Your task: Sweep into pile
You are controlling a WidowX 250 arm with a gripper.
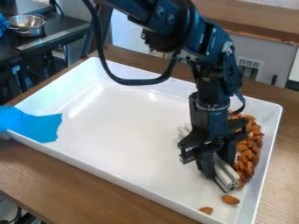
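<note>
Clamping a grooved grey bar [225, 176] in the black end effector [217, 163], likely for its long pushing edge, with brown almonds [249, 151] along one side of the white plastic tray [125, 140] (two lying apart).

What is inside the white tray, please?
Almonds piled along the right side, two loose almonds near the front corner, a metal bar held by the gripper, and part of a blue sheet. What lies right behind the gripper is covered.
</note>
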